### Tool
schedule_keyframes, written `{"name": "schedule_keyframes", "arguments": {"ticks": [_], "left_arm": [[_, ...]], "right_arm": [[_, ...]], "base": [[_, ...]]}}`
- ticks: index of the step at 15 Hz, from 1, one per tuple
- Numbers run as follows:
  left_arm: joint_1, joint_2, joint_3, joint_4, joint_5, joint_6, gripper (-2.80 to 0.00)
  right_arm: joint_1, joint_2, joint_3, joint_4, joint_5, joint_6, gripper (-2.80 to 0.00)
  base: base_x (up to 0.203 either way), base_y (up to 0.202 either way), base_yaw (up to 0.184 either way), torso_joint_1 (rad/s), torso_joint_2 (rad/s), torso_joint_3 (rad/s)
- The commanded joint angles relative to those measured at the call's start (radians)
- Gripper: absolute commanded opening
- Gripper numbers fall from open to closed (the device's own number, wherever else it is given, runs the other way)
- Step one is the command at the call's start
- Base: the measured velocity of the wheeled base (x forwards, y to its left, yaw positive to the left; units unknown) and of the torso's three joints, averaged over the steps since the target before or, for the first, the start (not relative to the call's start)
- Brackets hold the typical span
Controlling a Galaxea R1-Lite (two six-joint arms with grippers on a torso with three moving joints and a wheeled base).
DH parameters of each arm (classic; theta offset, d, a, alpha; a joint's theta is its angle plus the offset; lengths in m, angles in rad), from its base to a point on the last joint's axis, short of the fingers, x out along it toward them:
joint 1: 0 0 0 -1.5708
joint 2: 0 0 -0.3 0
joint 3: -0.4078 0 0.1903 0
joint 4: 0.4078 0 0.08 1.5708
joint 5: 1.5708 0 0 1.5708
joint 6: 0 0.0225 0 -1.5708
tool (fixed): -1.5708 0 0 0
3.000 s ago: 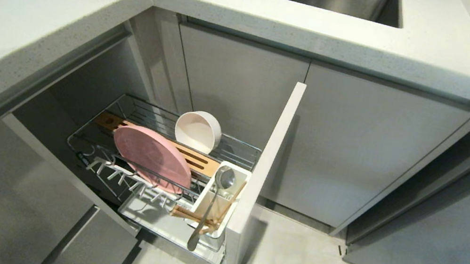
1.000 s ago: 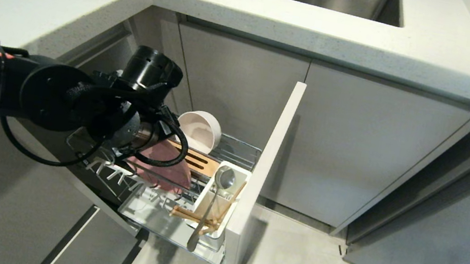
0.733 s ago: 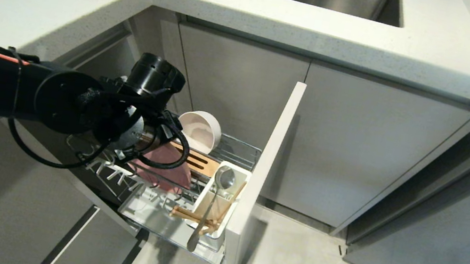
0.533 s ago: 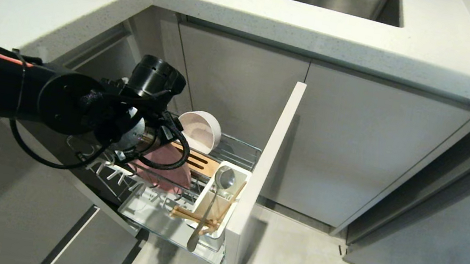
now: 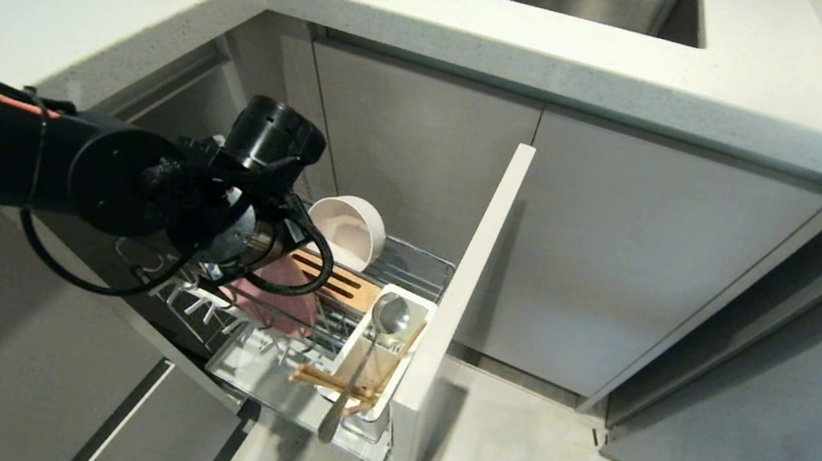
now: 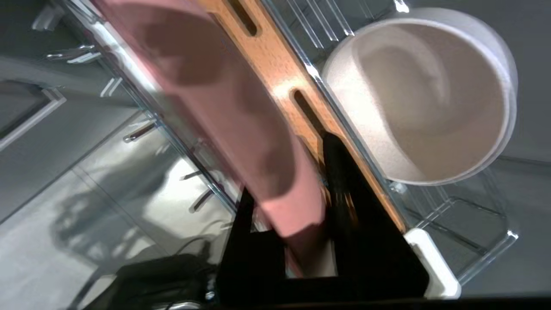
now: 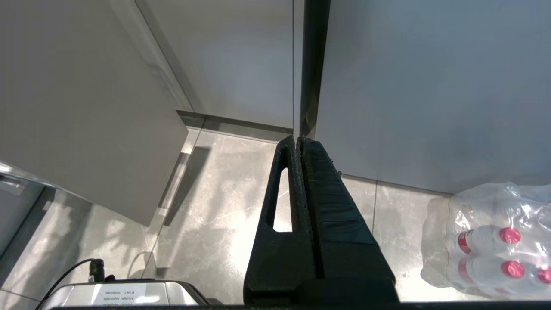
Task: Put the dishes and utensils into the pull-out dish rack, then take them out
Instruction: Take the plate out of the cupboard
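The rack (image 5: 418,261) is pulled out from under the counter (image 5: 575,49), and it holds several things. The white bowl (image 5: 346,230) lies on its side at the back of the wire basket, behind the wood strip (image 5: 335,282). A pink plate (image 6: 224,112) stands on edge in front of this strip. In the white cup (image 5: 411,307) at the front corner stands the spoon (image 5: 366,357), its round end up, and the chopsticks (image 5: 320,376) lie slanted across the cup, sticking out over the tray (image 5: 252,379). My left gripper (image 6: 297,206) is inside the rack and pinches the rim of the pink plate, one finger on each face. My right gripper (image 7: 299,142) is parked low over the floor (image 7: 215,193), its fingers pressed together on nothing, near a pack of bottles (image 7: 490,241). Three seconds ago no arm was at the rack and the plate showed its whole round face; one second ago my left arm was already over it. Since then my fingers have closed on the plate, and the plate looks tilted a little more than before. The bowl, spoon and chopsticks keep their places.
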Motion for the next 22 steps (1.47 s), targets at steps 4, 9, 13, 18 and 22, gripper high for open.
{"name": "schedule_keyframes", "arguments": {"ticks": [4, 9, 13, 18, 22], "left_arm": [[-0.003, -0.002, 0.001, 0.006, 0.003, -0.001, -2.80], [-0.041, -0.068, -0.007, 0.015, 0.003, -0.011, -2.80], [-0.097, -0.172, -0.010, 0.018, 0.005, -0.010, -2.80], [-0.202, -0.279, -0.065, 0.137, 0.003, -0.038, -2.80], [-0.373, -0.409, -0.136, 0.278, 0.010, -0.050, -2.80]], "right_arm": [[0.000, 0.000, 0.002, 0.001, 0.000, 0.000, -2.80], [0.000, 0.000, 0.002, 0.001, 0.000, 0.000, -2.80], [0.000, 0.000, 0.002, 0.001, 0.000, 0.000, -2.80], [0.000, 0.000, 0.002, 0.001, 0.000, 0.000, -2.80], [0.000, 0.000, 0.002, 0.001, 0.000, 0.000, -2.80]], "base": [[0.000, 0.000, 0.000, 0.000, 0.00, 0.000], [0.000, 0.000, 0.000, 0.000, 0.00, 0.000], [0.000, 0.000, 0.000, 0.000, 0.00, 0.000], [0.000, 0.000, 0.000, 0.000, 0.00, 0.000], [0.000, 0.000, 0.000, 0.000, 0.00, 0.000]]}}
